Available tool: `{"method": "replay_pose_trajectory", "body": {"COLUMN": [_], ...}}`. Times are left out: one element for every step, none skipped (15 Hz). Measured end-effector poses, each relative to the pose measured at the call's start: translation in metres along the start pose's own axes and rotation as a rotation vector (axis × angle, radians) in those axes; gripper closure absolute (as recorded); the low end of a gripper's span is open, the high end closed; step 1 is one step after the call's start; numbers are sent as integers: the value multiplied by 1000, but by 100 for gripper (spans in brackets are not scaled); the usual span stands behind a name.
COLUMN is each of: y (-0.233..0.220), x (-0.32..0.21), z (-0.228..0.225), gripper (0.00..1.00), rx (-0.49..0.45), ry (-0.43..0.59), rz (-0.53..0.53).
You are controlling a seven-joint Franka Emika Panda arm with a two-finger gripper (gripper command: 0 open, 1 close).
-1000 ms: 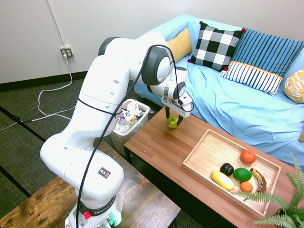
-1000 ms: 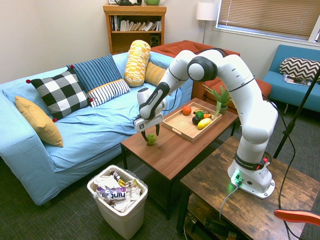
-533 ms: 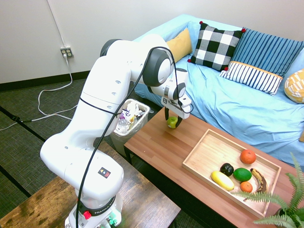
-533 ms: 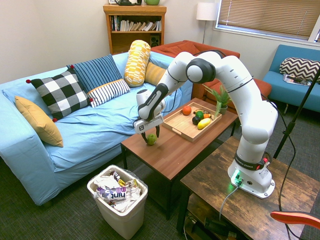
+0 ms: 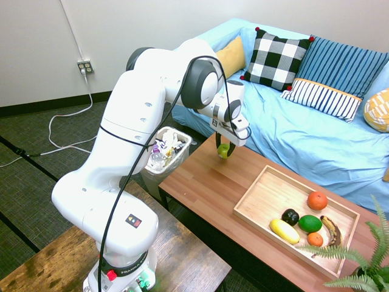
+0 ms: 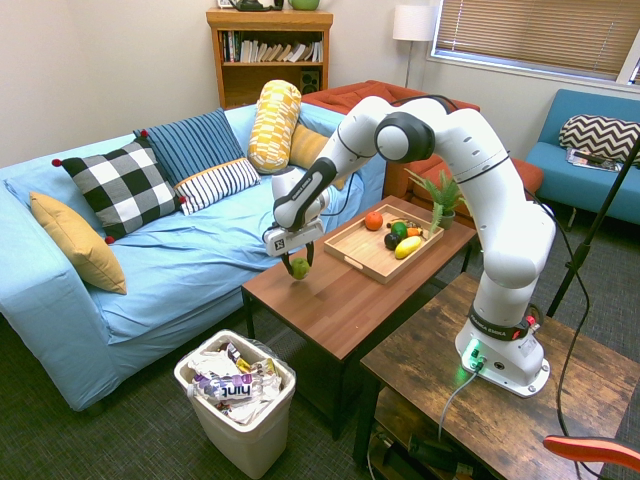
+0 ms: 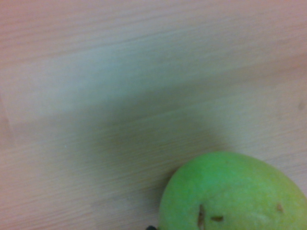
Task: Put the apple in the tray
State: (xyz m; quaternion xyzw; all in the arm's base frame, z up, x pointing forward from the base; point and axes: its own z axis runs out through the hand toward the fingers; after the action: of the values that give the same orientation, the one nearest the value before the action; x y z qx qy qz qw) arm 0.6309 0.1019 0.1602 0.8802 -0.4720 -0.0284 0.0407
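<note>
The small yellow-green apple (image 5: 225, 150) (image 6: 299, 266) hangs just above the far end of the brown coffee table (image 5: 213, 188), near the sofa. My gripper (image 5: 225, 149) (image 6: 299, 264) is shut on it, dark fingers on either side. In the wrist view the apple (image 7: 235, 194) fills the lower right, with wood grain beneath it. The light wooden tray (image 5: 264, 201) (image 6: 362, 252) lies further along the same table and holds an orange, a dark green fruit, a yellow fruit, a black fruit and a banana.
A white bin (image 5: 167, 152) (image 6: 238, 385) full of wrappers stands on the floor by the table's end. The blue sofa (image 5: 316, 134) with cushions runs along the table's far side. A green fern (image 5: 358, 267) overhangs the tray's outer end.
The fingers closed on the apple and lifted it a little off the table; a second ago it rested on the wood between open fingers.
</note>
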Motion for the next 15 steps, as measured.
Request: {"method": "replay_pose_trajectory", "body": {"y": [4, 10, 20, 32, 49, 68, 89, 109, 126, 142, 156, 166, 175, 182, 187], "x": [11, 26, 42, 60, 77, 92, 106, 119, 130, 138, 143, 148, 151, 156, 160], "z": [-18, -33, -45, -52, -55, -54, -53, -50, -46, -43, -39, -34, -27, -18, -7], "gripper": [100, 100, 100, 100, 100, 100, 100, 100, 100, 100, 100, 100, 100, 100, 100], "rx": [11, 16, 21, 22, 12, -3, -18, -29, -36, -43, -50, -56, -66, -76, -86], "ry": [13, 23, 35, 47, 56, 59, 61, 61, 59, 62, 69, 74, 76, 77, 76], "rz": [17, 40, 66, 95, 125, 156, 186, 218, 245, 265, 278, 288, 299, 313, 326]}}
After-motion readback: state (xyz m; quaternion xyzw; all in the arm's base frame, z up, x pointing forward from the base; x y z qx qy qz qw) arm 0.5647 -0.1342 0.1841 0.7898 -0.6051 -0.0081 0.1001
